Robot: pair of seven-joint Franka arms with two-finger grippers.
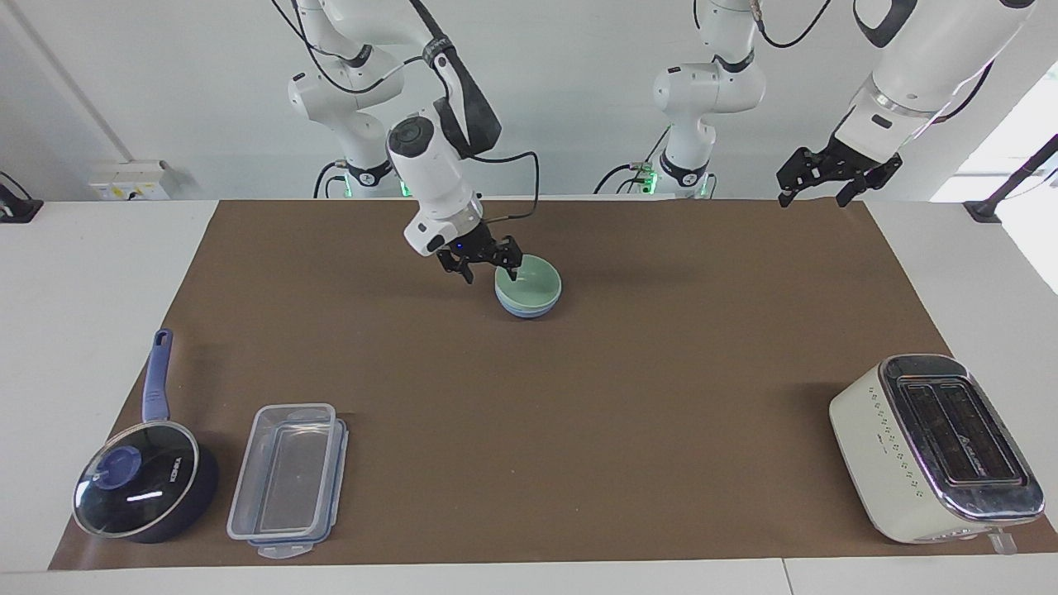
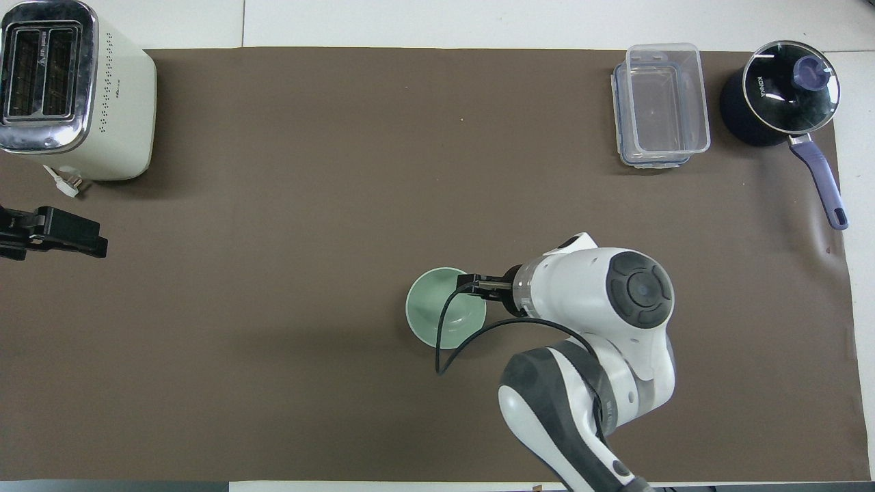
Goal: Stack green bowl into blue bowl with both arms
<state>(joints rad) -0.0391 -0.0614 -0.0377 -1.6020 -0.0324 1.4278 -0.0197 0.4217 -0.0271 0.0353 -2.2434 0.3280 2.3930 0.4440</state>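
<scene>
The green bowl [image 1: 535,281] sits nested inside the blue bowl [image 1: 529,311], whose rim and lower wall show beneath it, on the brown mat near the robots. In the overhead view the green bowl [image 2: 437,311] hides the blue one. My right gripper [image 1: 489,263] is open and empty, just off the green bowl's rim on the side toward the right arm's end; it also shows in the overhead view [image 2: 476,283]. My left gripper [image 1: 814,194] is open and empty, raised over the middle of the mat's edge at the left arm's end, waiting; it also shows in the overhead view [image 2: 51,232].
A cream toaster [image 1: 934,446] stands farthest from the robots at the left arm's end. A clear lidded container [image 1: 288,478] and a dark blue lidded saucepan [image 1: 140,487] stand farthest from the robots at the right arm's end.
</scene>
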